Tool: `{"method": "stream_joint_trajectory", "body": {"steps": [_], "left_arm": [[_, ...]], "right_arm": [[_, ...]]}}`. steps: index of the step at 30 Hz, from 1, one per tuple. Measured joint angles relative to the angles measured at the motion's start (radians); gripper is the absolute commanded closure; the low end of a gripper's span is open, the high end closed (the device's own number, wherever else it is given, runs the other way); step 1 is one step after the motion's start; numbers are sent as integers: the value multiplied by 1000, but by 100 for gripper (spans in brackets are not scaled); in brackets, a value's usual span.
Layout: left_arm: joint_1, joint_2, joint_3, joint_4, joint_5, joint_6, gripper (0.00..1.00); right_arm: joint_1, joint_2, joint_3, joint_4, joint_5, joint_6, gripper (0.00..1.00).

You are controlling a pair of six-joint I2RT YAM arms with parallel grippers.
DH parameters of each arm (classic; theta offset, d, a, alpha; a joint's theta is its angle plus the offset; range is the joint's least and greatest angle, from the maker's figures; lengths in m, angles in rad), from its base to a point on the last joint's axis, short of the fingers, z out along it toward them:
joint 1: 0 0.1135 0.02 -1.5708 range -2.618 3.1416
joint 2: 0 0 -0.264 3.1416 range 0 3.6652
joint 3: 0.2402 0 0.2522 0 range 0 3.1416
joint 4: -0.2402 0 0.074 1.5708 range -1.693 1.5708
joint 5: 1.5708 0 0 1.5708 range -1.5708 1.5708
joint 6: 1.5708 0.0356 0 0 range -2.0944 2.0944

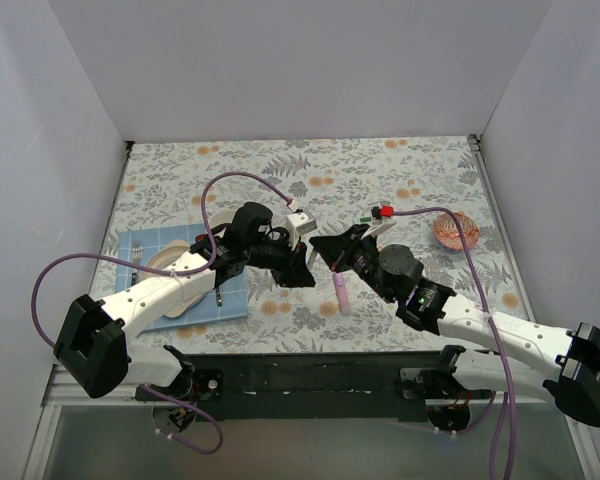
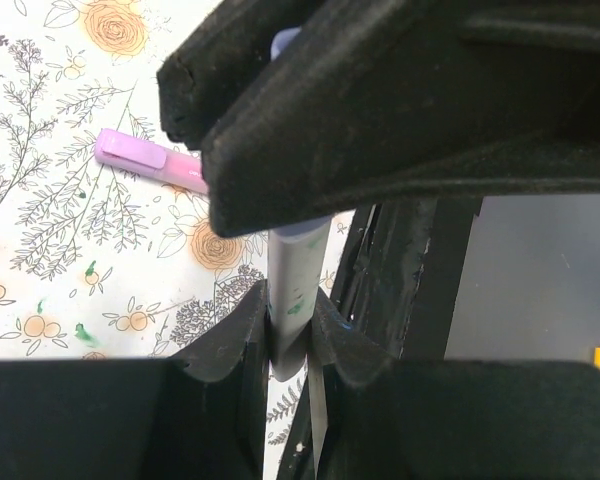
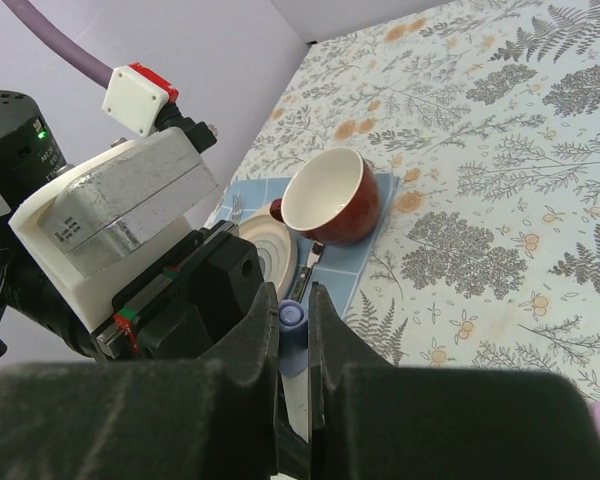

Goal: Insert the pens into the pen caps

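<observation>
Mid-table, off the surface, L gripper [image 2: 290, 322] was clamped on grey pen [image 2: 298, 262]; R gripper [image 3: 293, 325] clamped on its cap [image 3: 292, 315]. Pink pen [image 1: 342, 292] lay on table [image 1: 380, 170], just nearside.

Left gripper [image 2: 288, 338] and right gripper [image 3: 296, 322] both clamped tight, tip to tip.

Three plain, pale walls box in the scene: a far wall [image 1: 300, 60], a left wall [image 1: 40, 130] and a right wall [image 1: 570, 120], all bare and matte. The worktop [image 1: 380, 170] between them is covered by a light cloth [image 1: 430, 160] printed with grey ferns and small orange flowers. A metal rail [image 1: 485, 190] runs along its right edge, and a black strip [image 1: 310, 375] lines the near edge. The light is soft and even, with only faint shadows.
</observation>
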Motion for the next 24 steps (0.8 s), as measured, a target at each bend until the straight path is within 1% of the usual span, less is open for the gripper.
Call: {"method": "stream_joint_trajectory", "body": {"steps": [5,11,18,24], "left_arm": [[1,0,0,0,11,4,100],[11,3,0,-2,30,12,100],[31,13,0,-2,58,29,100],[40,13,0,-3,89,31,100]], "right_arm": [[10,-15,30,-76,10,-8,99],[11,-4,14,-28,-2,-8,99],[11,14,54,-73,-29,-72,99],[11,13,42,-37,-67,-106,99]]}}
